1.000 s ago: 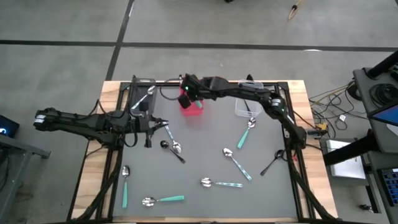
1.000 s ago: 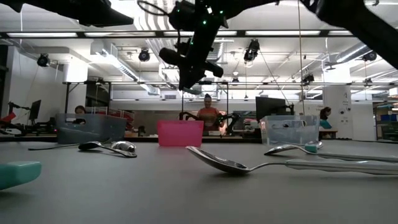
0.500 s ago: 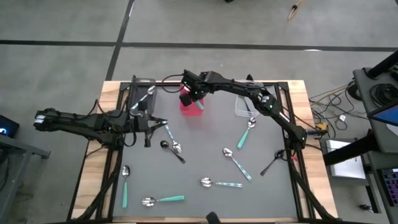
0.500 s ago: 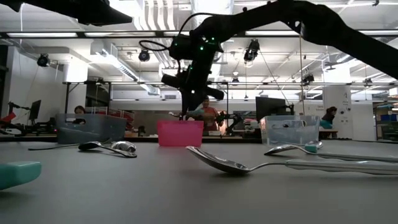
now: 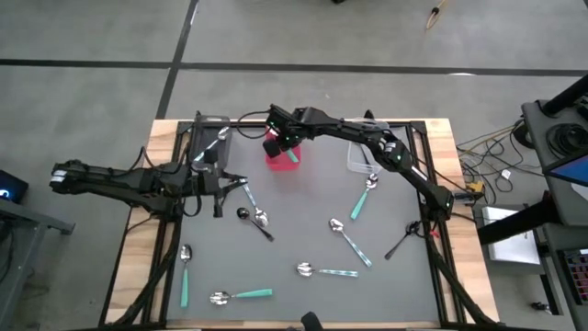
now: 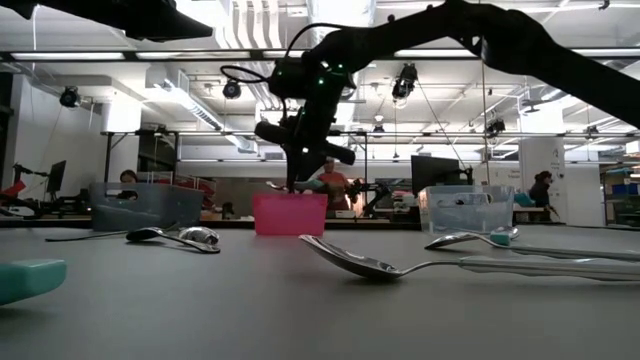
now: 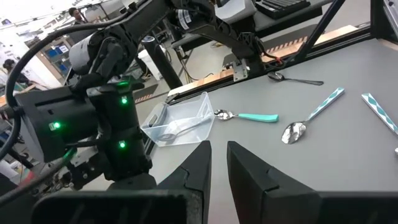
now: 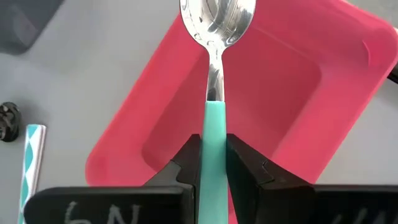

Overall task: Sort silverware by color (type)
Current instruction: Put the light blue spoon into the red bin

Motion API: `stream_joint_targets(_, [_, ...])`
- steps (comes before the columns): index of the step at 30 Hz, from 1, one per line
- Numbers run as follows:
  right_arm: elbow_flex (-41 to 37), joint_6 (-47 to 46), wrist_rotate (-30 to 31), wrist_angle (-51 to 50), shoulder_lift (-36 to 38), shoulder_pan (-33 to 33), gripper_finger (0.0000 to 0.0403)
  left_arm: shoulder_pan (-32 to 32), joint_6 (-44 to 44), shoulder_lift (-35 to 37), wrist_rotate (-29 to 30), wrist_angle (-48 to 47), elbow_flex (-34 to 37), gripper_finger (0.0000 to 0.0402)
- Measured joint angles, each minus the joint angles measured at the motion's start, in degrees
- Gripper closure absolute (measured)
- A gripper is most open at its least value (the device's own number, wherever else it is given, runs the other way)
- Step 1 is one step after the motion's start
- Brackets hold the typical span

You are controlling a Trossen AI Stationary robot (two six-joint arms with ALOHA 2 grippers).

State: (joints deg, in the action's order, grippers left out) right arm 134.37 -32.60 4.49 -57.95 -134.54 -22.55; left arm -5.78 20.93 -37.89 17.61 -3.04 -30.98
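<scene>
Nearest the front edge of the table [image 5: 294, 308] we are seeing a teal-handled spoon [image 5: 241, 295] lying flat, with another teal-handled spoon [image 5: 185, 272] just up and to its left, and a pale patterned-handled spoon [image 5: 327, 271] toward the middle. A second patterned spoon [image 5: 350, 243] is lying slantwise beyond it, and a black spoon [image 5: 402, 241] is resting near the right edge. Farther in, a teal-handled spoon [image 5: 361, 196] is pointing toward the clear bin [image 5: 360, 157], which in the left wrist view is holding a pale spoon.

Mid-table on the left, a black spoon [image 5: 253, 222] is crossing a silver bowl of another spoon, just beside the left gripper [image 5: 220, 195]. That gripper is waiting high over the mat, its fingers [image 7: 199, 163] drawn nearly together with nothing between them.

At the far side, the right gripper [image 5: 287, 145] is hanging over the pink bin [image 8: 292, 81], which stands between the grey bin [image 5: 209, 138] and the clear one. Its fingers [image 8: 189, 163] are pinching the teal handle of a held spoon [image 8: 214, 74], whose silver bowl is pointing away from the claw, above the bin's hollow. In the low view the spoon is sitting just above the bin's rim.

Beyond the table, people are showing in the room.
</scene>
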Motion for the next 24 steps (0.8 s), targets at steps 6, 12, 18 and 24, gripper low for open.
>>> stream_joint_targets(6, [-0.2, -0.78, 0.02, 0.14, 0.0, 0.0, 0.0354, 0.0, 0.0, 0.0, -0.01, -0.01, 0.0, 0.0367])
stream_joint_targets(12, [-1.15, -0.81, 0.22, 0.81, 0.0, 0.0, 0.0353, 0.0, -0.01, 0.0, -0.02, -0.01, 0.0, 0.0367])
stream_joint_targets(18, [-3.39, -0.81, 0.61, 4.64, 0.0, 0.0, 0.0353, 0.0, -0.02, 0.0, -0.02, -0.01, 0.0, 0.0367])
stream_joint_targets(24, [-5.51, -0.83, 1.73, 5.01, 0.02, 0.0, 0.0352, -0.01, -0.02, 0.0, -0.02, -0.01, 0.0, 0.0367])
